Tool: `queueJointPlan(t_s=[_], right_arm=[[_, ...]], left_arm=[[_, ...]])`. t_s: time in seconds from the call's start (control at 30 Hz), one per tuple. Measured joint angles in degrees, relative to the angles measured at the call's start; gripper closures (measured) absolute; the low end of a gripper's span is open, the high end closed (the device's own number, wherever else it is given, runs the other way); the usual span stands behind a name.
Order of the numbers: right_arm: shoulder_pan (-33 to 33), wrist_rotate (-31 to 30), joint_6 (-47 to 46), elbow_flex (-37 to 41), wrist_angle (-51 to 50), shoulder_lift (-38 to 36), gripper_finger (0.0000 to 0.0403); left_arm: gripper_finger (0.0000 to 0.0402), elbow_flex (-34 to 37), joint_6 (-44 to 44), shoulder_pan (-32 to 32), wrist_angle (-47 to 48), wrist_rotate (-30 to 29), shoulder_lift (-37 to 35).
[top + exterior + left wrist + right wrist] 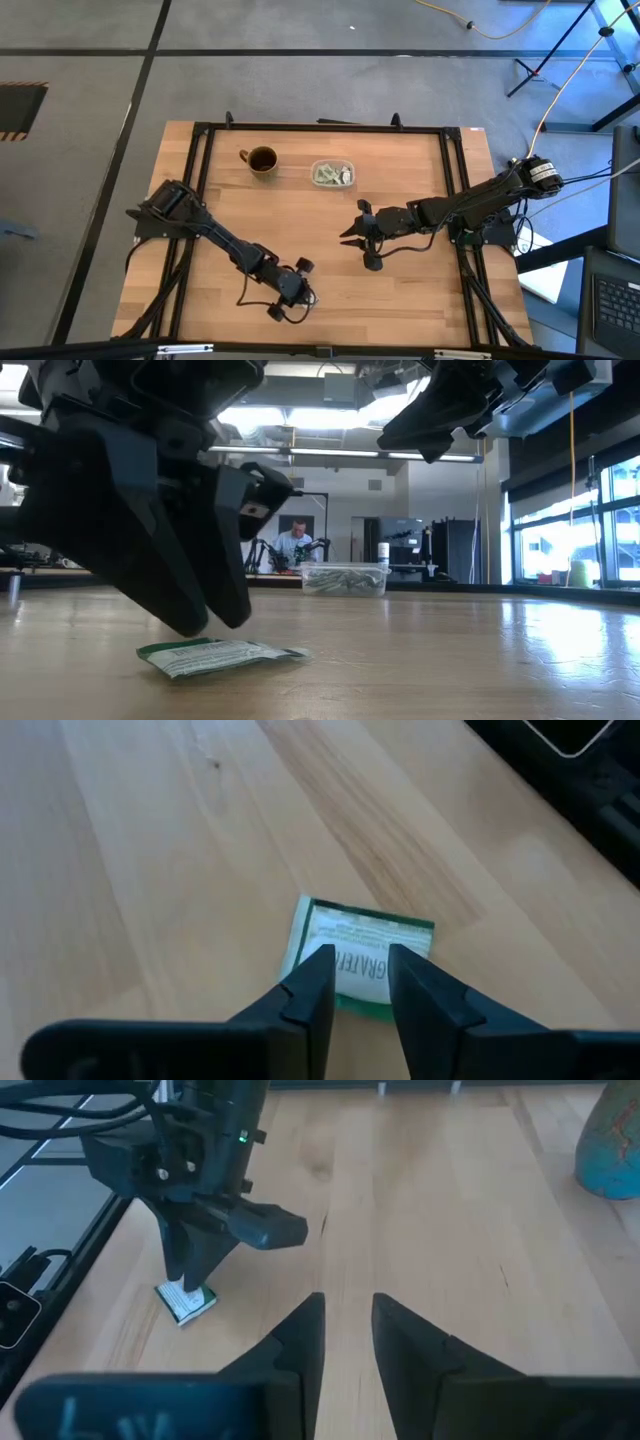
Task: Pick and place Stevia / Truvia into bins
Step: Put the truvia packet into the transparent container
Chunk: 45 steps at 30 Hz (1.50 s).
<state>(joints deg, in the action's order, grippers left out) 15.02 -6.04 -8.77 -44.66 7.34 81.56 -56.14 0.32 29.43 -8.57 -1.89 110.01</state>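
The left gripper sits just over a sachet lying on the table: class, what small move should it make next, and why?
Probably lower slightly and close. The left gripper hangs with fingers slightly apart straddling the green-and-white sachet, which lies flat on the table, ungripped. The bin already holds sachets; the right gripper waits mid-table.

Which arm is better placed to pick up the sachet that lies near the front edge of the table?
Left. The left gripper hangs directly over the sachet, fingers slightly apart. The right gripper waits open at mid-table, farther away.
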Motion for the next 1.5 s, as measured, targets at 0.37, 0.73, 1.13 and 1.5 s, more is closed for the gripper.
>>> queueJointPlan(t_s=[0.37,0.73,1.13,1.5], right_arm=[[0.0,0.0,0.03,0.02,0.02,0.0,0.0313],[0.0,0.0,0.16,0.02,-0.11,0.0,0.0313],[0.0,0.0,0.21,0.02,-0.11,0.0,0.0313],[0.0,0.01,0.04,0.02,0.04,0.0,0.0313]], left_arm=[[0.0337,-0.07,-0.57,-0.07,0.03,-0.11,0.95],[0.035,-0.2,-1.51,-0.04,2.37,-0.98,0.84],[0.0391,-0.18,-0.61,-0.04,2.72,-1.16,0.84],[0.04,0.15,-0.59,-0.51,3.54,-0.99,-4.59]])
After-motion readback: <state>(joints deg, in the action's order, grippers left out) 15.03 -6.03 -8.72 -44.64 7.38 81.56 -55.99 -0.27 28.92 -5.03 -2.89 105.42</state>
